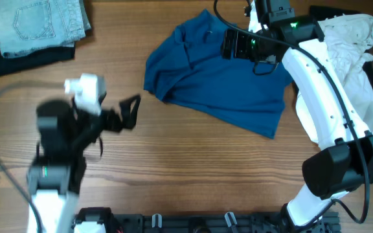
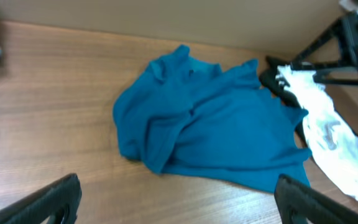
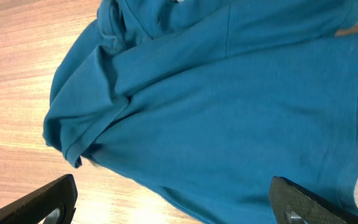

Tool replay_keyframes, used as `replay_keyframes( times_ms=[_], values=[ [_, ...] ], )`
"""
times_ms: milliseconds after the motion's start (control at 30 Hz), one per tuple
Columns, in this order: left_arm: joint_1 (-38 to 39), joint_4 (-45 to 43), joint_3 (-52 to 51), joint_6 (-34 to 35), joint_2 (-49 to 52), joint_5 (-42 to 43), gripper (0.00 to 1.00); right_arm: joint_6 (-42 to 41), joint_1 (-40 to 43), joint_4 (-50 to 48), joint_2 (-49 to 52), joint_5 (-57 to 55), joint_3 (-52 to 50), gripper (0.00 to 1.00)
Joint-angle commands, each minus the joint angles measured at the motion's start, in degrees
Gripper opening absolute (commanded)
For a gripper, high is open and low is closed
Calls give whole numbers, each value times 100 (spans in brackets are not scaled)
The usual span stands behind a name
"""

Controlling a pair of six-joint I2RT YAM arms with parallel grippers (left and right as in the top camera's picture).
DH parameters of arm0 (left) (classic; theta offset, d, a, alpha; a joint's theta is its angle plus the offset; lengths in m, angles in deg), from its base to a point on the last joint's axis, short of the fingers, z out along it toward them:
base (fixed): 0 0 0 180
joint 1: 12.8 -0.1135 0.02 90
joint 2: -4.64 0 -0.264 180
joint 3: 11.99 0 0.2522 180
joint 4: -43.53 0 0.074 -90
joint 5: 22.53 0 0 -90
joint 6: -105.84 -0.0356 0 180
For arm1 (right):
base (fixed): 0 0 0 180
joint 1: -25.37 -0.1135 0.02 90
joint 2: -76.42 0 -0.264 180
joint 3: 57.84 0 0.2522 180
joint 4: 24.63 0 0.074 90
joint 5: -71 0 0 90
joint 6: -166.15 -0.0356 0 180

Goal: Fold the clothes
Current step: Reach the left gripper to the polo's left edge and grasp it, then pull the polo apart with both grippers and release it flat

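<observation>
Overhead first: the blue shirt point(image 1: 219, 77) lies crumpled on the table point(image 1: 193, 175), right of centre and toward the far edge, its left side bunched and rolled over on itself. The right gripper point(image 1: 237, 44) hangs above the shirt's upper part, and from up here I cannot tell how its jaws stand. The left gripper point(image 1: 129, 111) is out over bare wood, apart from the cloth, jaws spread in a vee and holding nothing. In the far left corner sit folded jeans point(image 1: 41, 22) on a dark garment point(image 1: 18, 61); far right, a white garment point(image 1: 345, 39) is heaped just beside the shirt.

Left wrist view: the fingertips point(image 2: 51, 199) sit at the bottom corners, wide apart and empty; the shirt lies ahead, rumpled fold nearest, white piece off to the right.

Right wrist view: the fingertips point(image 3: 42, 202) are wide apart here too, with nothing pinched. Blue cloth fills the frame beneath them; the doubled-over side is at left, and a hem runs down the right edge.

My read is that no fold has been made yet; the shirt needs flattening first. To do it well, the left gripper should come in low on the bunched side and take a single layer, not the whole roll. The right one should pinch the opposite edge, near that hem, and then the two draw apart close to the wood so the cloth spreads rather than lifts. One risk is snagging the white garment along with the shirt's right edge.
</observation>
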Motion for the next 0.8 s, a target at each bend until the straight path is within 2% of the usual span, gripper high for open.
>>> replay_keyframes(
  times_ms=[0, 33, 100, 233, 300, 367, 500, 633, 700, 733, 767],
  values=[
    [719, 1058, 1478, -654, 1749, 11, 100, -26, 7, 33, 44, -101, 2, 100],
    [1008, 1128, 1725, -664, 2288, -192, 100, -26, 7, 28, 44, -101, 2, 100],
    [1388, 730, 1808, -654, 3121, -249, 100, -26, 7, 35, 44, -103, 4, 100],
    [1733, 173, 1808, -643, 4358, -269, 100, 35, 7, 83, 44, -146, 2, 100],
    [1759, -214, 1810, -474, 4898, -706, 100, 122, 9, 114, 44, -144, 2, 100],
    [1755, -463, 1829, -212, 5283, -1130, 100, 122, 9, 127, 44, -144, 2, 100],
    [1755, -763, 1858, -238, 5630, -1843, 100, 116, 9, 251, 44, -142, 2, 100],
    [1755, -1115, 1858, -385, 5663, -1989, 100, 114, 9, 372, 44, -144, -35, 100],
    [1755, -1086, 1858, -385, 5663, -1991, 84, 114, 9, 459, 44, -144, -103, 100],
    [1755, -1060, 1858, -387, 5663, -1993, 72, 107, 9, 472, 44, -144, -142, 100],
    [1755, -1056, 1858, -385, 5663, -1993, 64, 105, 9, 457, 44, -144, -197, 99]
  ],
)
